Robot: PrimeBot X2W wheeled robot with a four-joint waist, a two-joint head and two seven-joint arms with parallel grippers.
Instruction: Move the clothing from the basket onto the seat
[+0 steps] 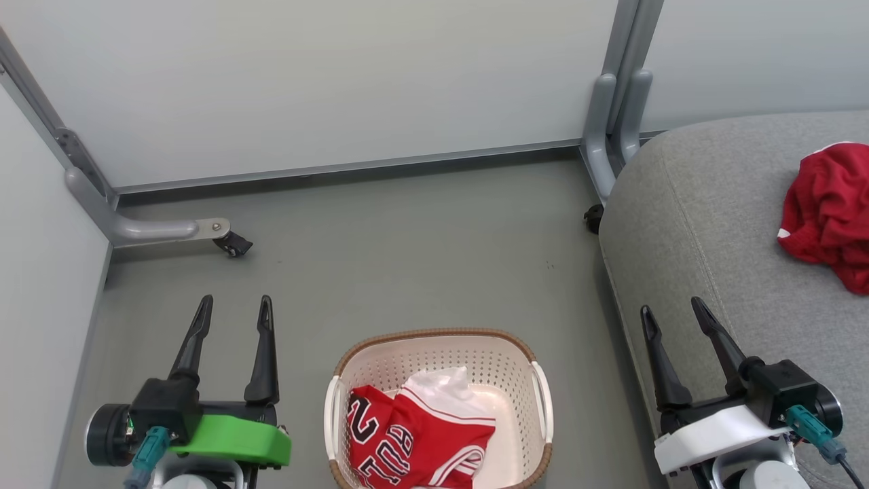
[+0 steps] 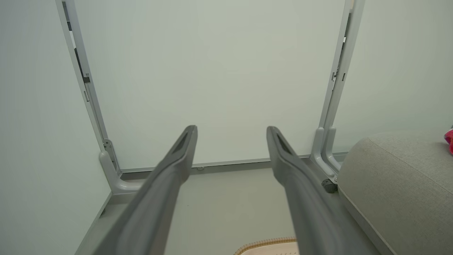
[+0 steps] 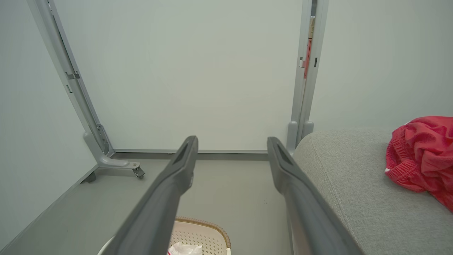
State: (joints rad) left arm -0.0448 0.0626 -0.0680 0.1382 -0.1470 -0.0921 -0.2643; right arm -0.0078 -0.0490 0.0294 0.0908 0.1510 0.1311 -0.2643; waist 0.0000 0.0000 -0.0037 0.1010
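A red jersey (image 1: 414, 438) with black, white-outlined lettering lies crumpled in the cream perforated basket (image 1: 506, 360) on the floor, at the bottom middle of the head view. A plain red shirt (image 1: 829, 210) lies bunched on the grey seat (image 1: 692, 217) at the right; the shirt (image 3: 423, 163) and the seat (image 3: 357, 184) also show in the right wrist view. My left gripper (image 1: 234, 305) stands open to the left of the basket, holding nothing. Over the seat's left edge my right gripper (image 1: 672, 309) is open and empty too.
Pale partition panels close off the back and left, standing on grey feet with castors (image 1: 234, 244). A second panel post (image 1: 614, 129) rises beside the seat's back corner. Grey floor (image 1: 407, 258) lies between basket and panels.
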